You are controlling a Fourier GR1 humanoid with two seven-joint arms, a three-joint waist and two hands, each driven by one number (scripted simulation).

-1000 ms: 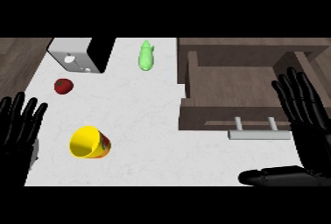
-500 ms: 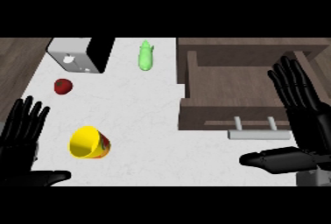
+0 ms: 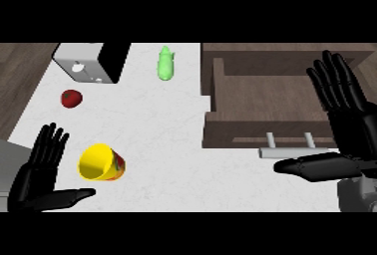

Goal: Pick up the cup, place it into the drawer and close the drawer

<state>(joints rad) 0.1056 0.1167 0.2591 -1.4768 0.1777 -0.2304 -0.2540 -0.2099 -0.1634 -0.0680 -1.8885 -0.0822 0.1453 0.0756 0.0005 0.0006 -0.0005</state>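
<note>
A yellow cup [image 3: 101, 162] stands upright on the white counter [image 3: 169, 149], its mouth facing up. My left hand [image 3: 43, 172] stands open just left of it, fingers straight up, thumb stretched below the cup, not touching it. The brown drawer [image 3: 276, 107] is pulled open at the right, its grey handle [image 3: 294, 149] facing me. My right hand [image 3: 346, 119] hovers open over the drawer's right side, fingers straight, thumb pointing left below the handle.
A grey and black toaster [image 3: 92, 62] stands at the back left. A red fruit [image 3: 71, 97] lies in front of it. A green vegetable [image 3: 166, 63] lies at the back middle. Dark wood floor borders the counter's left edge.
Both hands have shifted. The left hand has moved right toward the cup, with its thumb now showing. The right hand has shifted up and left over the drawer.
</note>
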